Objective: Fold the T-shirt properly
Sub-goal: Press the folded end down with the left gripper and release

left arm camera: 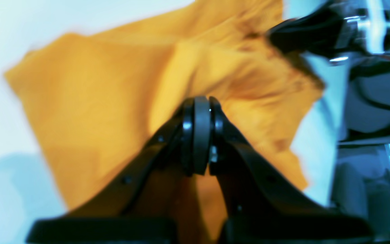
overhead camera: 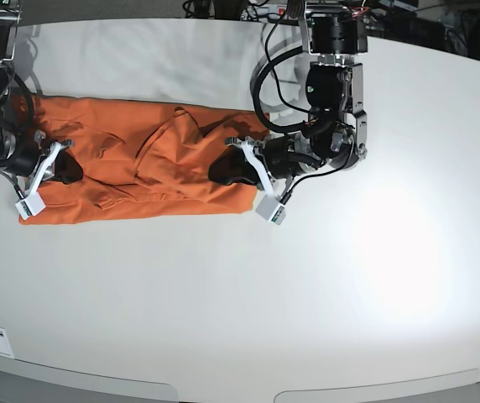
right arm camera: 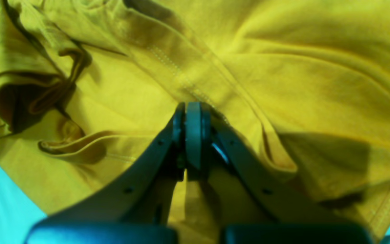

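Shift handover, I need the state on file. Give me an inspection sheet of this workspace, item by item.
Surface: white table, with a bright glare patch on the right of the base view.
Job's things: orange T-shirt lies as a long, wrinkled band, not neatly folded.
Clutter: nothing seen.
Grippers: left gripper is shut at one end of the shirt, with fabric around the jaws. Right gripper is shut at the other end, its jaws pressed into a stitched fold. Whether either pinches cloth cannot be told.
Cables: black cables loop along the left arm, off the shirt.
Surroundings: dark equipment behind the table's far edge, too dim to identify.
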Tool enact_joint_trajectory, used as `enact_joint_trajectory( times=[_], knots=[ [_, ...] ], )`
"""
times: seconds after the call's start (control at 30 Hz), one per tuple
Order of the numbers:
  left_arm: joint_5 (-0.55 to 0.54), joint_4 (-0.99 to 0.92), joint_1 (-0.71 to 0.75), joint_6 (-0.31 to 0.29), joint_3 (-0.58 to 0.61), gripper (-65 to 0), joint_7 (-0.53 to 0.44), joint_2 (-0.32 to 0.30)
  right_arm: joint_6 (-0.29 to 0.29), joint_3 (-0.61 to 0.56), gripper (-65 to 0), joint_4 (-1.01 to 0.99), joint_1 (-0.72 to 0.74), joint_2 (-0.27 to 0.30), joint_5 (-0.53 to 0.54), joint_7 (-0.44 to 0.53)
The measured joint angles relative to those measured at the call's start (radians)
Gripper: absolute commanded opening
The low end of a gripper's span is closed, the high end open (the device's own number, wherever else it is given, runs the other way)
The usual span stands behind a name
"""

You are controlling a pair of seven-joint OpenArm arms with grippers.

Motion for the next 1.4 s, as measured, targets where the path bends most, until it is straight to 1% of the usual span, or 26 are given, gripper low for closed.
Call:
enact_joint_trajectory(
  times=[0.13, 0.2, 0.23, 0.3, 0.33, 0.37, 0.4, 0.47, 0.57, 0.63, 0.7, 0.77, 0.8, 0.9, 1.03, 1.13, 1.17, 1.27, 1.4],
  knots=[
    [0.065, -0.004, -0.002, 0.064, 0.018, -65.0, -0.047, 0.000, -0.003, -0.003, -65.0, -0.002, 0.035, 0.000, 0.011, -0.018],
    [0.091, -0.018, -0.003, 0.074, 0.047, -65.0, -0.077, 0.000, -0.003, -0.003, -64.5, -0.006, 0.060, 0.000, 0.014, -0.024],
    [0.101, -0.026, -0.003, 0.080, 0.063, -65.0, -0.090, 0.000, -0.003, -0.003, -59.4, -0.007, 0.076, 0.000, 0.013, -0.026],
    [0.118, -0.037, -0.003, 0.100, 0.092, -65.0, -0.111, 0.001, -0.003, -0.002, -46.3, -0.007, 0.119, 0.003, 0.013, -0.029],
    [0.132, -0.037, -0.003, 0.103, 0.102, -65.0, -0.122, 0.001, -0.013, 0.002, -40.1, -0.007, 0.143, 0.003, 0.017, -0.039],
    [0.142, -0.037, -0.003, 0.110, 0.110, -65.0, -0.124, 0.002, -0.023, 0.015, -35.5, -0.007, 0.168, 0.002, 0.018, -0.049],
    [0.145, -0.037, -0.003, 0.111, 0.115, -65.0, -0.125, 0.003, -0.027, 0.034, -33.0, -0.007, 0.189, 0.001, 0.022, -0.066],
    [0.145, -0.037, -0.003, 0.111, 0.117, -65.0, -0.127, 0.000, -0.030, 0.102, -32.7, -0.006, 0.216, 0.001, 0.026, -0.096],
    [0.138, -0.037, -0.003, 0.110, 0.120, -65.0, -0.134, -0.023, -0.036, 0.239, -32.7, -0.006, 0.233, 0.011, 0.019, -0.157],
    [0.130, -0.037, -0.003, 0.103, 0.125, -65.0, -0.133, -0.047, -0.092, 0.295, -32.6, -0.007, 0.216, 0.046, 0.024, -0.156],
    [0.112, -0.037, -0.003, 0.098, 0.126, -65.0, -0.136, -0.073, -0.098, 0.344, -31.3, -0.020, 0.183, 0.077, 0.025, -0.156],
    [0.095, -0.037, -0.003, 0.095, 0.126, -65.0, -0.144, -0.092, -0.105, 0.373, -30.0, -0.053, 0.137, 0.095, 0.037, -0.156],
    [0.088, -0.037, -0.003, 0.095, 0.125, -65.0, -0.145, -0.099, -0.100, 0.381, -30.1, -0.080, 0.113, 0.100, 0.058, -0.160],
    [0.085, -0.036, -0.005, 0.095, 0.126, -65.0, -0.145, -0.109, -0.055, 0.391, -30.1, -0.175, 0.067, 0.099, 0.130, -0.201],
    [0.083, -0.036, -0.005, 0.095, 0.126, -65.0, -0.146, -0.118, -0.004, 0.391, -30.1, -0.316, 0.061, 0.094, 0.308, -0.295],
    [0.081, -0.036, -0.005, 0.095, 0.126, -65.0, -0.146, -0.119, -0.006, 0.391, -30.1, -0.384, 0.062, 0.095, 0.410, -0.371],
    [0.081, -0.036, -0.005, 0.095, 0.126, -65.0, -0.147, -0.120, -0.007, 0.391, -30.1, -0.402, 0.061, 0.095, 0.432, -0.380],
    [0.081, -0.036, -0.005, 0.095, 0.126, -65.0, -0.147, -0.120, -0.006, 0.389, -30.1, -0.427, 0.057, 0.087, 0.481, -0.380],
    [0.080, -0.036, -0.005, 0.095, 0.126, -65.0, -0.147, -0.120, -0.003, 0.362, -30.1, -0.426, 0.024, 0.075, 0.510, -0.369]
  ],
)
